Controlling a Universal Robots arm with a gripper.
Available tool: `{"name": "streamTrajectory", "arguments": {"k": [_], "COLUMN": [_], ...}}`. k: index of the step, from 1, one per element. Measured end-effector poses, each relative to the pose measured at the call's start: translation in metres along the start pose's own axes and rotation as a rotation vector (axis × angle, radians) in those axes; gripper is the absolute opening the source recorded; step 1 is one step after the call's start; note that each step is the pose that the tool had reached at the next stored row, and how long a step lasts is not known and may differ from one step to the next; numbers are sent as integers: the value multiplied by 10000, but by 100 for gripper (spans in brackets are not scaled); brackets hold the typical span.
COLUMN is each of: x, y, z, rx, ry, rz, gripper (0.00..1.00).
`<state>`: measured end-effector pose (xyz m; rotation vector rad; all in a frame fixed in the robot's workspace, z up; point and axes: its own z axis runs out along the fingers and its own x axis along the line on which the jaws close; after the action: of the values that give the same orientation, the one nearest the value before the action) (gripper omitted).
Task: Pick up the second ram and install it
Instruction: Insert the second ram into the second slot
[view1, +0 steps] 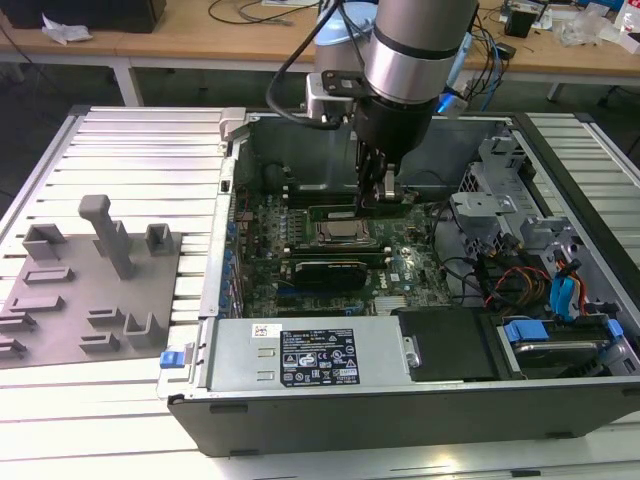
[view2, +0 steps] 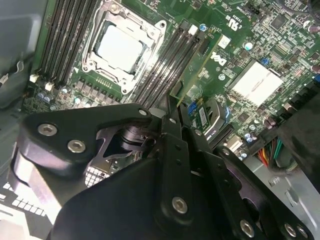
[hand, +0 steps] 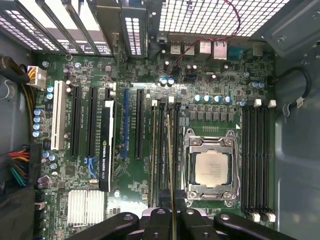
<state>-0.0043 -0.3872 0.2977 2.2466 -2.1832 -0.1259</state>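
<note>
The second ram (view2: 196, 75) is a thin green stick, and my gripper (view2: 172, 107) is shut on it. In the first wrist view the ram (hand: 170, 165) shows edge-on between the fingertips of the gripper (hand: 170, 216). There it runs along the black memory slots (hand: 161, 150) beside the CPU socket (hand: 210, 167). In the exterior view my gripper (view1: 385, 192) reaches down inside the open computer case. It holds the ram (view1: 345, 212) low over the board, between the CPU socket (view1: 340, 235) and the graphics card. I cannot tell whether the stick sits in a slot.
A grey holder tray (view1: 90, 290) lies on the slatted table at the exterior view's left. A second bank of slots (hand: 257, 160) flanks the socket's other side. A graphics card (hand: 106, 145) stands in an expansion slot. The power supply (view1: 310, 355) and cable bundles (view1: 540, 280) crowd the case.
</note>
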Motion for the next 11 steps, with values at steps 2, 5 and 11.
{"name": "streamTrajectory", "arguments": {"k": [2, 5, 11], "x": [1, 2, 5], "y": [-3, -5, -11], "z": [24, 43, 96], "rx": [1, 1, 1], "ry": [-1, 0, -1], "rz": [0, 0, 0], "gripper": [14, 14, 14]}}
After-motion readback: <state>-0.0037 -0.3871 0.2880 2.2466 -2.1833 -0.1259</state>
